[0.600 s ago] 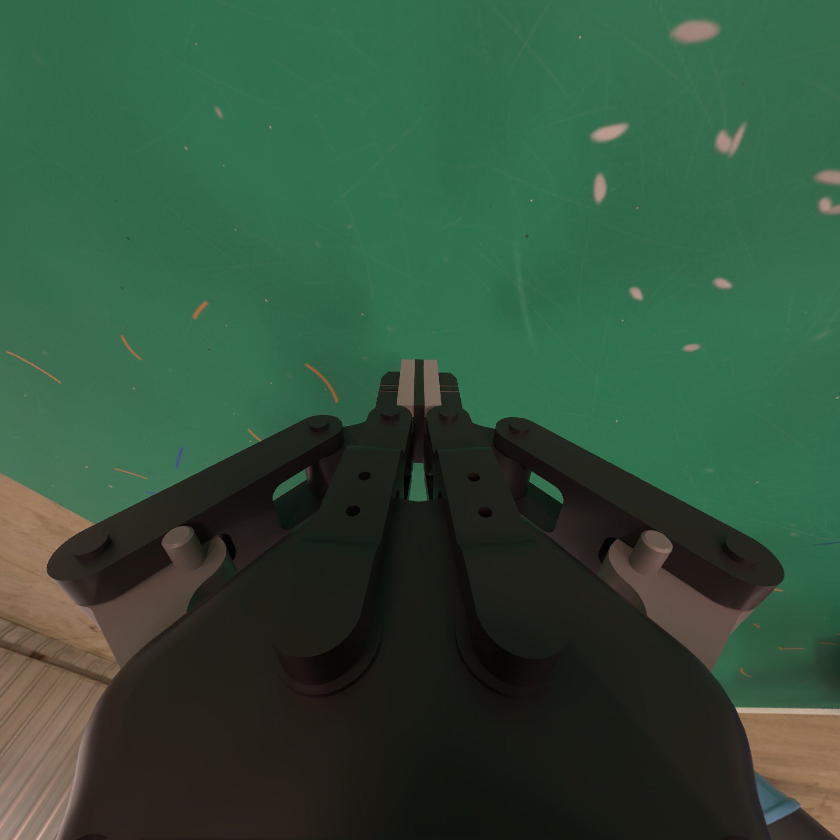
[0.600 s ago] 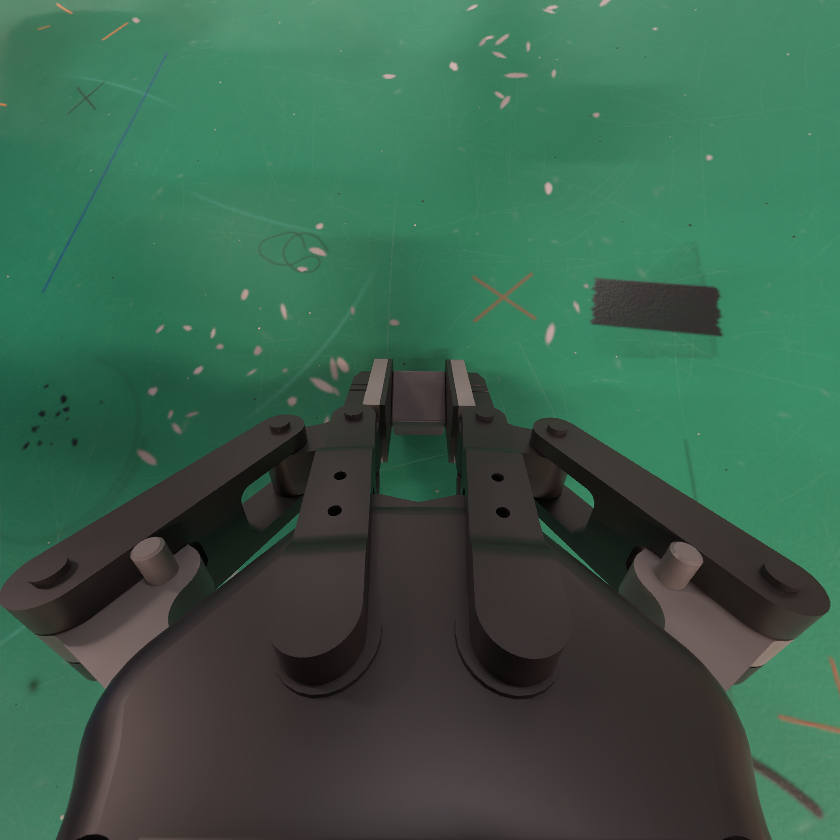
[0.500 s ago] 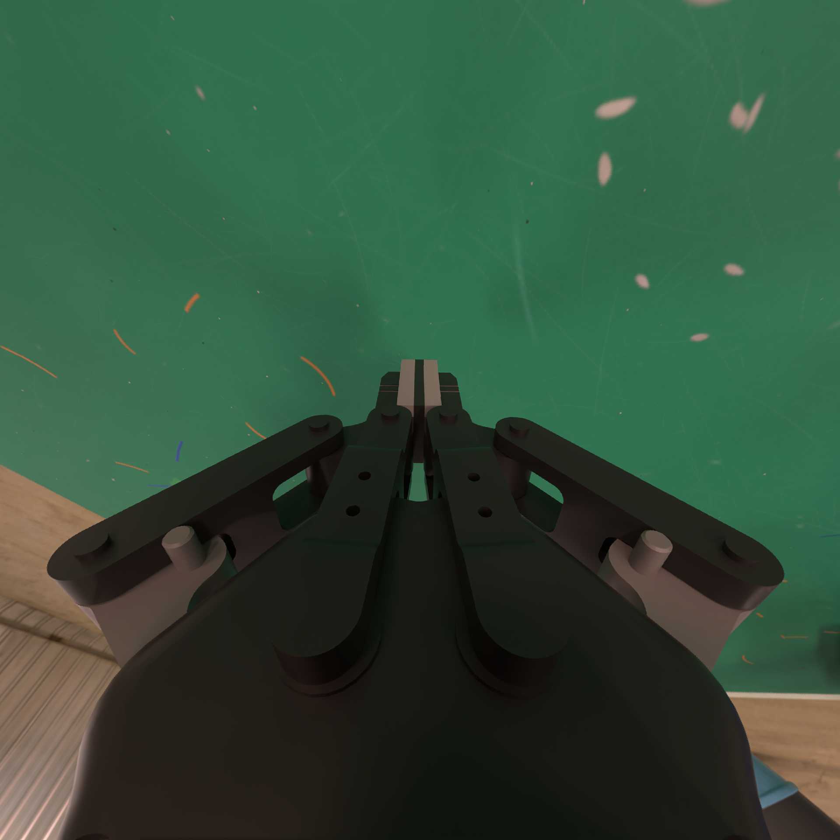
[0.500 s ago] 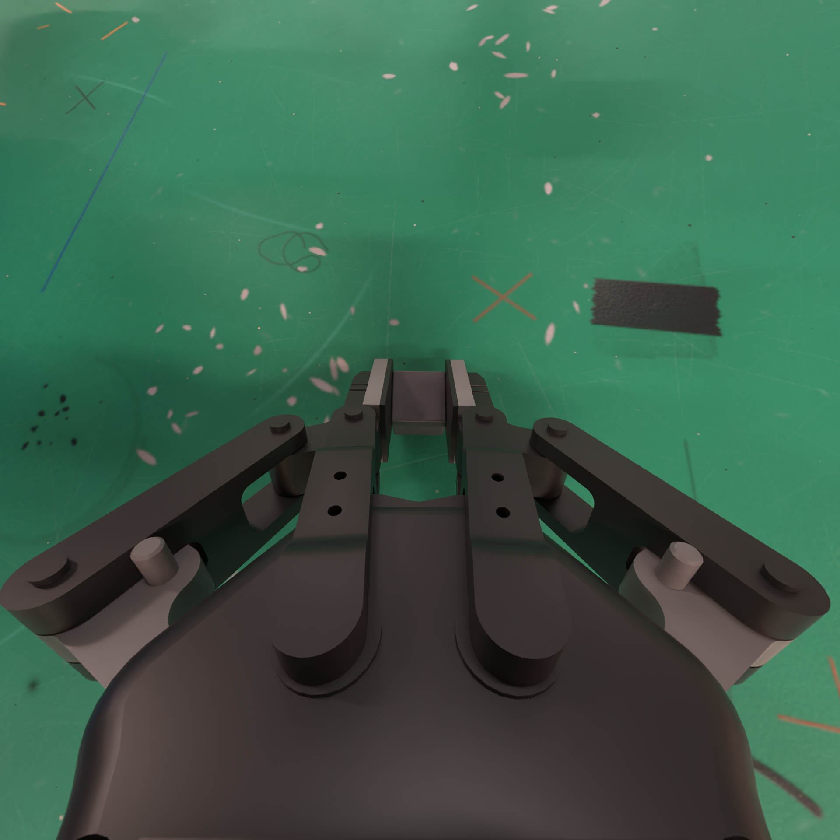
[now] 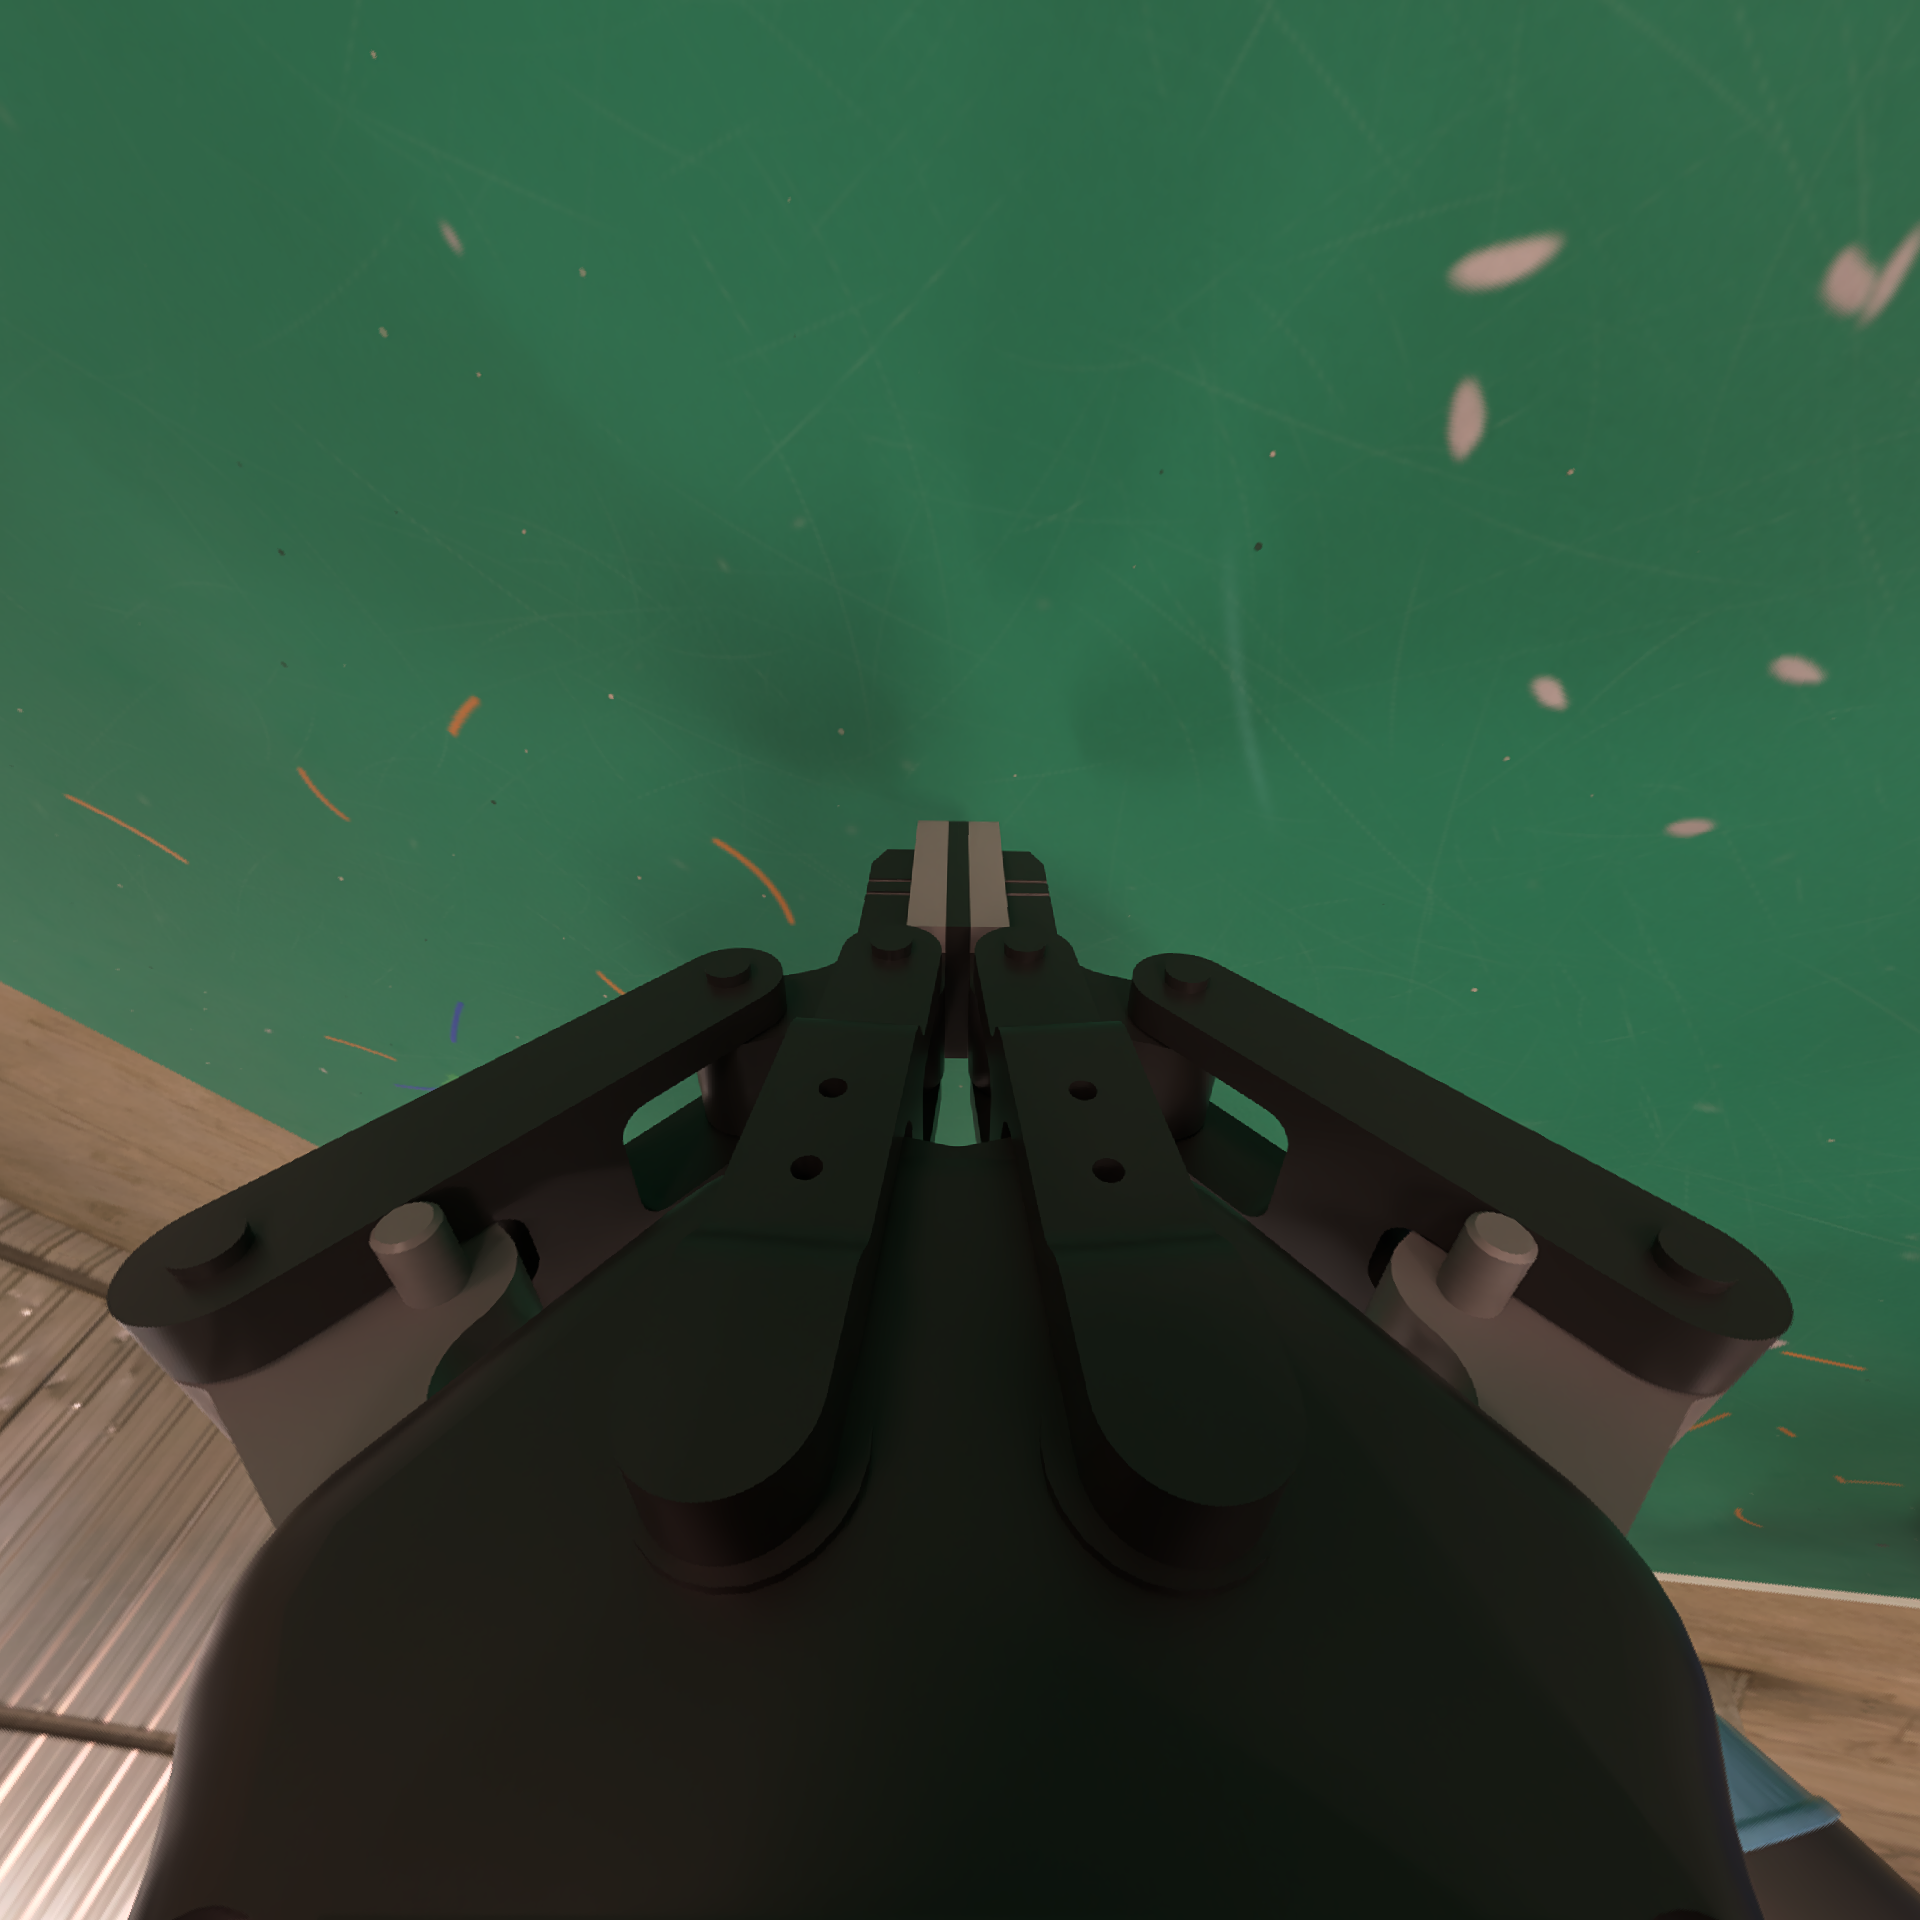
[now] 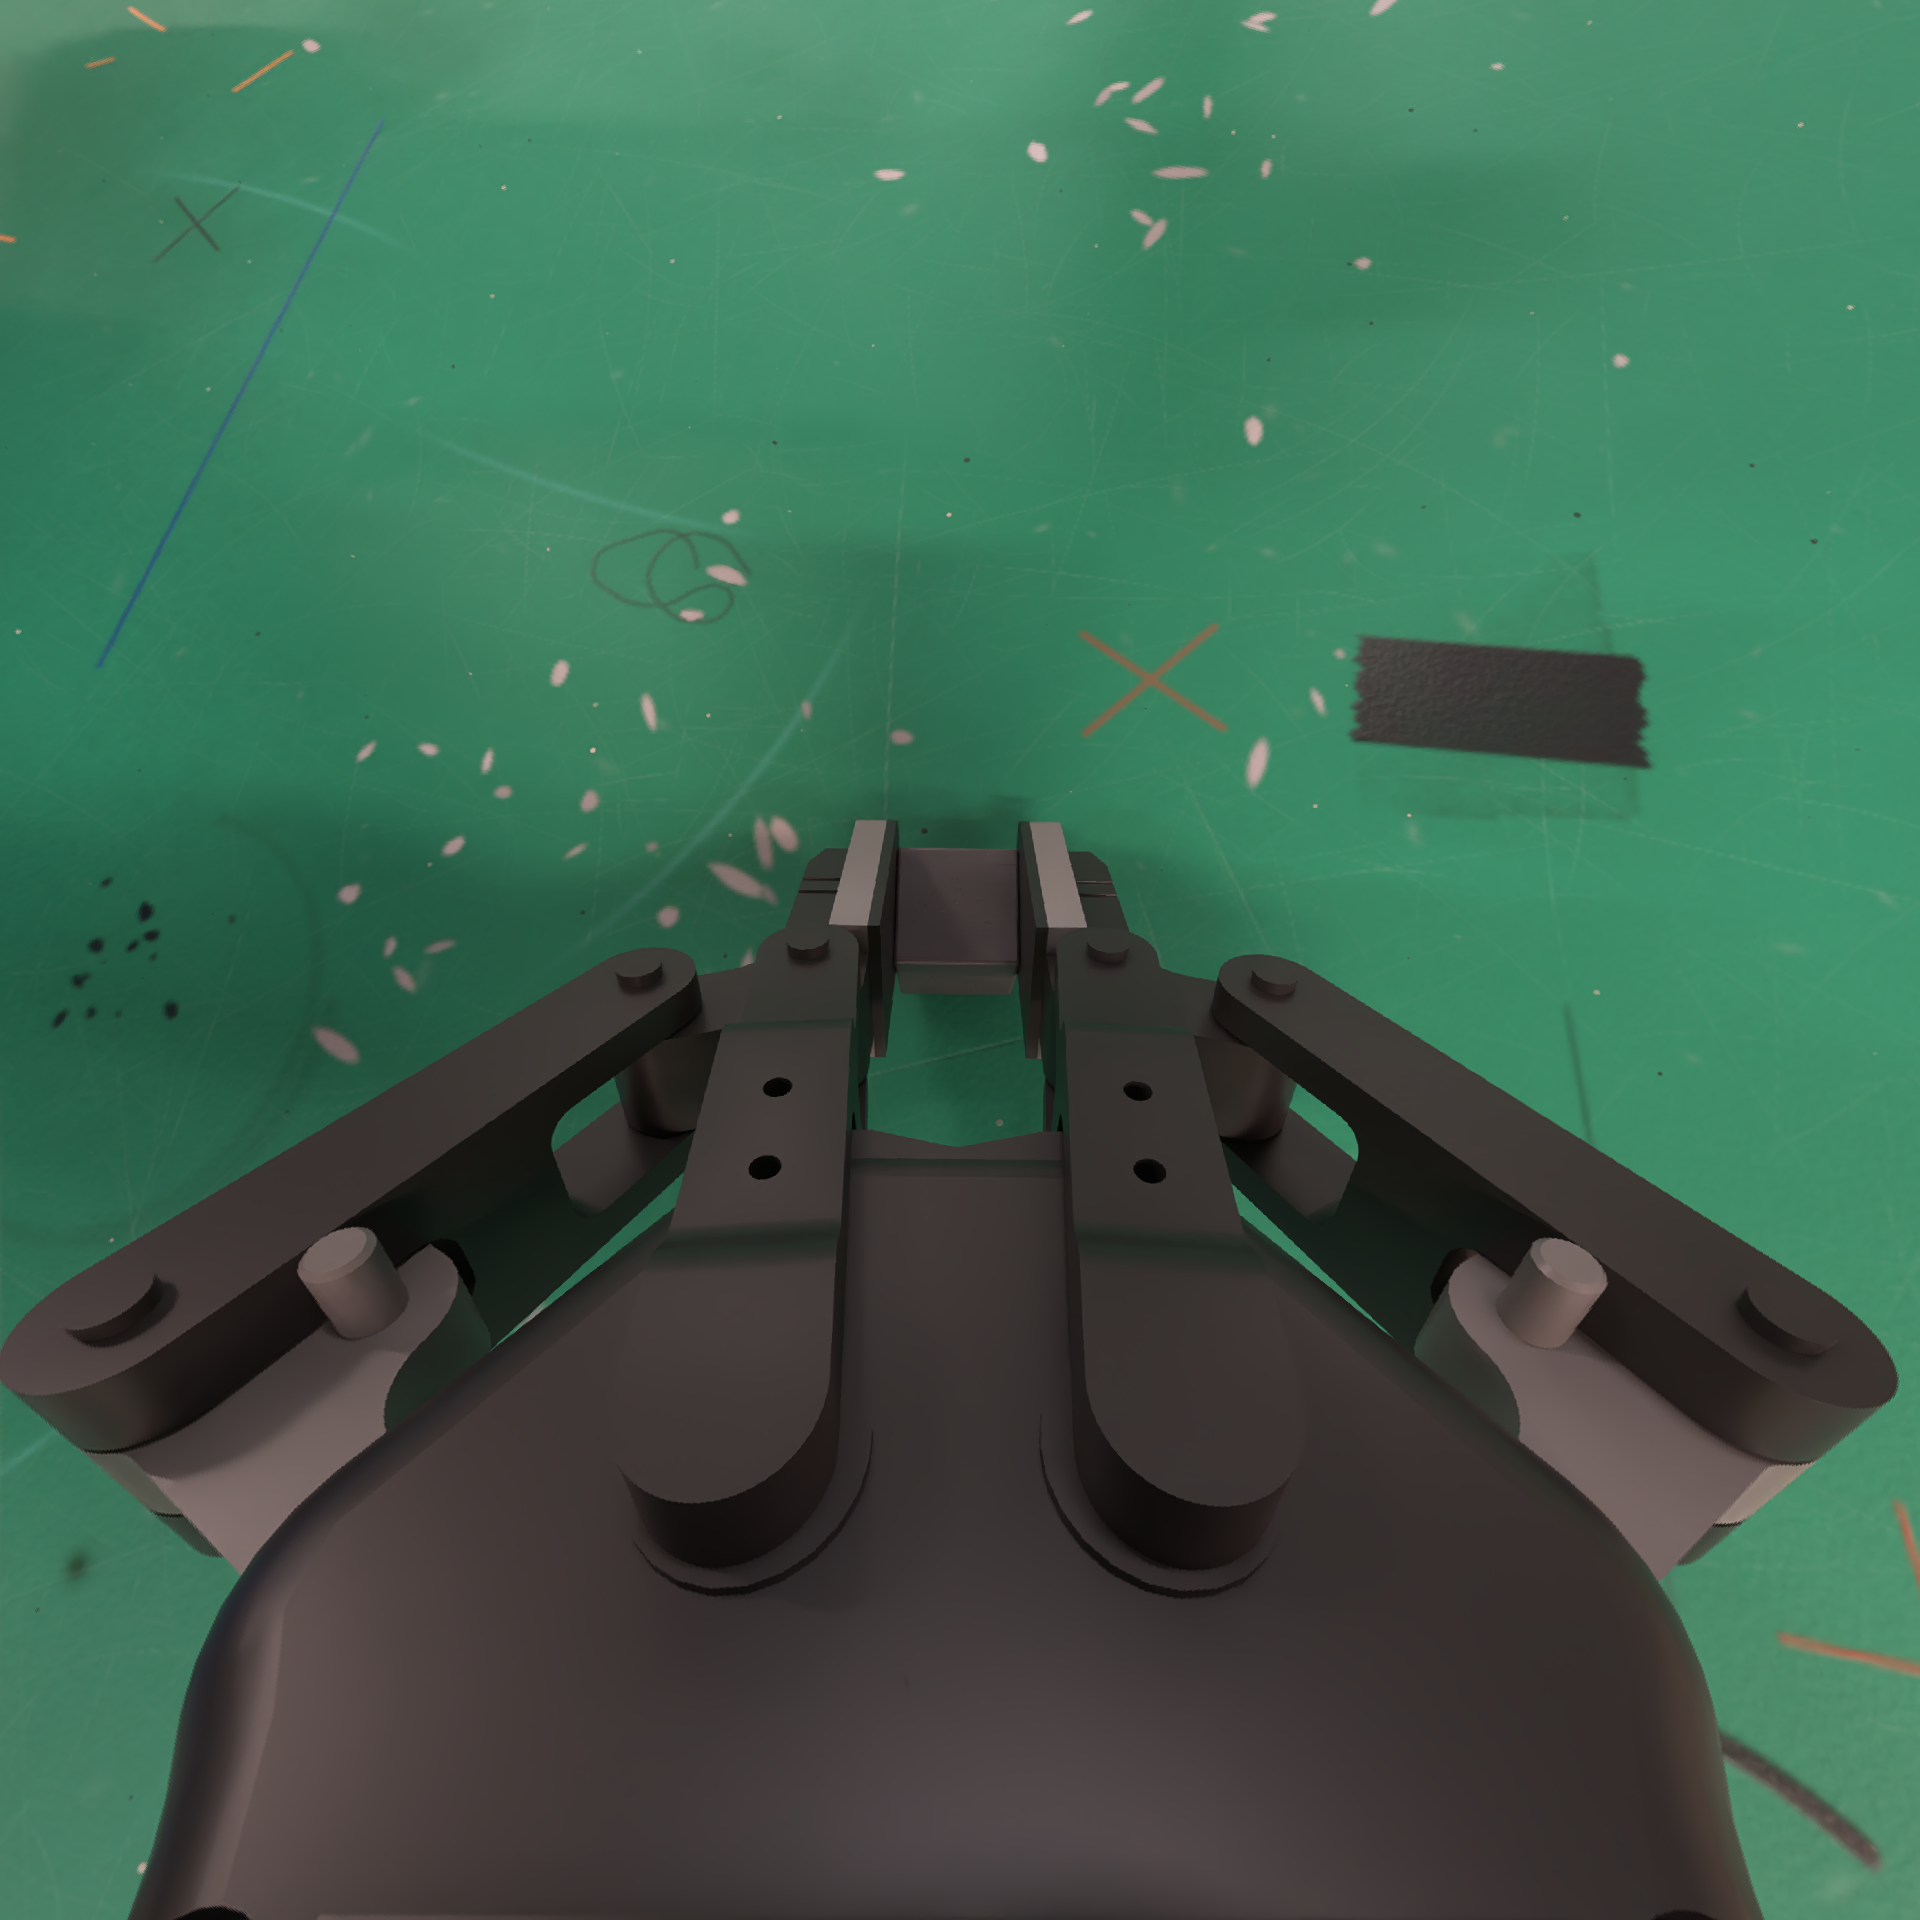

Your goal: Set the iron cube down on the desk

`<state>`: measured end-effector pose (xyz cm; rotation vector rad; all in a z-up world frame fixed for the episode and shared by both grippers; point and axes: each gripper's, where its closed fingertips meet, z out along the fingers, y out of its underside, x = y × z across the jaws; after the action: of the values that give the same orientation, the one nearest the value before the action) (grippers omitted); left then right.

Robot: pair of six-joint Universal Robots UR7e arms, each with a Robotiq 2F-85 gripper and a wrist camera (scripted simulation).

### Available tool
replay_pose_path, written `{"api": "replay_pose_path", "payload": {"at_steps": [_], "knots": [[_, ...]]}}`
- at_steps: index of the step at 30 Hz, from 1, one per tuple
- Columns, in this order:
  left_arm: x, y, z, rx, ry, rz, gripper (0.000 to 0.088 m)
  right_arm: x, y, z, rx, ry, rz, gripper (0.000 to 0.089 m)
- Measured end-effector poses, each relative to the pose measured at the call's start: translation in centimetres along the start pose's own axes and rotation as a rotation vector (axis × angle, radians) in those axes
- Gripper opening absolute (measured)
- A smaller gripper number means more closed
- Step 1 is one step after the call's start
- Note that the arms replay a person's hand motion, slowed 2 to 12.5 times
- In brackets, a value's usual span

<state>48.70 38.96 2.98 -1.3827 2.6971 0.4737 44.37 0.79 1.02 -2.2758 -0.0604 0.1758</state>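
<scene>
In the right wrist view, my right gripper [image 6: 957,873] is shut on a small dark grey iron cube [image 6: 956,914] held between its two pads. It hangs close above the green desk mat [image 6: 935,416]. In the left wrist view, my left gripper [image 5: 958,873] is shut and empty, its pads pressed together, above a bare stretch of the green mat [image 5: 935,416]. The cube does not show in the left wrist view.
A black strip of tape [image 6: 1499,702] lies on the mat to the right of the cube, with an orange cross mark [image 6: 1151,681] between. Pale flecks and pen marks dot the mat. In the left wrist view, the wooden desk edge [image 5: 94,1101] runs at lower left.
The left wrist view has shifted slightly over the mat; the flecks have moved a little. The right gripper and the cube have not visibly moved.
</scene>
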Motion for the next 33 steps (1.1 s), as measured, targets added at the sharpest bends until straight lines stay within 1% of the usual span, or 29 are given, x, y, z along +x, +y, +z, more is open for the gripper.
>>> {"api": "replay_pose_path", "payload": {"at_steps": [4,7,10,14,21,25,33], "knots": [[0.4,-0.3,0.1,0.001,0.022,0.014,0.0000,0.0,0.0,0.0,0.000,0.000,0.000,0.0201],[0.6,-0.4,0.0,0.009,0.024,0.037,0.0000,0.0,0.0,0.0,0.000,0.002,-0.002,0.0201],[0.8,-0.8,-0.1,0.036,0.026,0.062,0.0000,0.0,0.0,0.0,0.000,0.004,-0.004,0.0201],[1.4,-1.7,-0.4,0.100,0.058,0.085,0.0000,0.0,0.0,0.0,-0.001,0.005,-0.005,0.0201],[2.6,-4.1,-1.3,0.262,0.157,0.093,0.0000,0.0,0.0,0.0,-0.001,0.007,-0.008,0.0201],[2.4,-4.7,-1.5,0.305,0.170,0.066,0.0000,0.0,0.0,0.0,-0.001,0.008,-0.009,0.0201],[0.8,-4.4,-1.7,0.311,0.123,-0.018,0.0000,0.0,0.0,0.0,-0.002,0.012,-0.013,0.0201]]}}
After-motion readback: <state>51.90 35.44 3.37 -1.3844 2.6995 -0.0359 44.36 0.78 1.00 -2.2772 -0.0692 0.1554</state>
